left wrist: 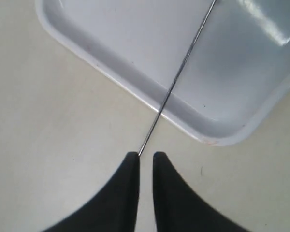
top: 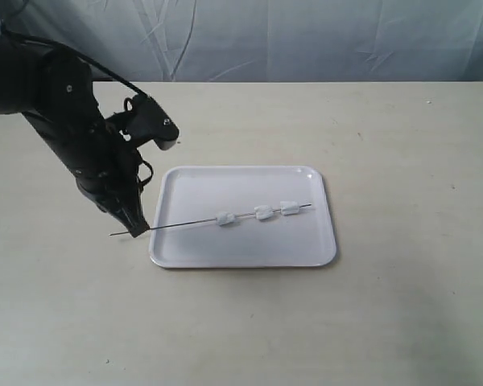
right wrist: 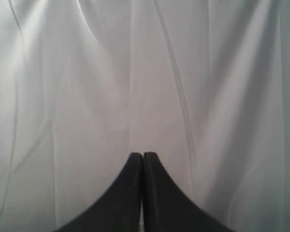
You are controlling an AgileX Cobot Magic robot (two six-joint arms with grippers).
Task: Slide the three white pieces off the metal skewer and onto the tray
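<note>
The white tray (top: 225,189) lies at the table's middle. The metal skewer (top: 185,224) lies across it, its left end past the tray's left rim. The three white pieces (top: 224,218), (top: 263,212), (top: 289,207) are threaded on it over the tray. My left gripper (top: 137,229) stands at the skewer's left end. In the left wrist view the skewer (left wrist: 176,79) runs from the tray (left wrist: 241,72) and passes out of sight at one fingertip (left wrist: 133,157). The left gripper (left wrist: 145,154) has a narrow gap showing bare table. My right gripper (right wrist: 143,154) is shut and empty.
The beige table (top: 402,322) spreads around the tray. A grey-white curtain (top: 306,32) hangs behind its far edge and fills the right wrist view. The right arm is out of the exterior view.
</note>
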